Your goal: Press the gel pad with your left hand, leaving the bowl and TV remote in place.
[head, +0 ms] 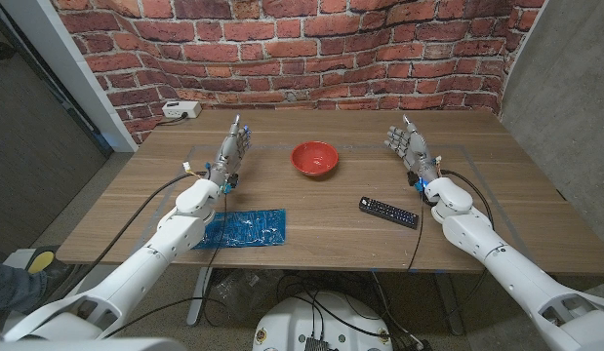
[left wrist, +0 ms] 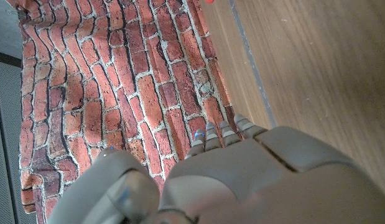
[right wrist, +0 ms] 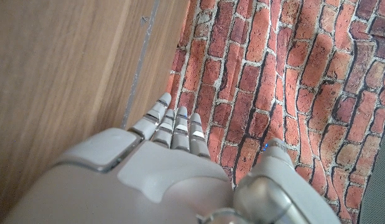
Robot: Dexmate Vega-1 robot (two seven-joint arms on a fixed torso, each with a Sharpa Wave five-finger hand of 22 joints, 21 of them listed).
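Brick wall [head: 282, 39] runs behind my wooden worktop [head: 311, 229], and I see a white power strip [head: 181, 110] at its far left corner. My left hand [head: 231, 151] sits over the left half of the worktop, fingers [head: 239, 132] released, extended together toward the wall and holding nothing; the left wrist view shows the back of that hand [left wrist: 254, 180] with its fingers [left wrist: 220, 134] pointing at the bricks. My right hand [head: 409, 148] mirrors it on the right side, fingers [head: 399, 132] likewise released and straight, which the right wrist view confirms [right wrist: 173, 130]. Blue gel pad [head: 245, 229] lies flat near the front edge on the left, beside my left forearm and well apart from the left hand. Red bowl [head: 314, 158] stands in the middle between the two hands. Black remote [head: 388, 212] lies nearer, right of centre, just beside my right forearm.
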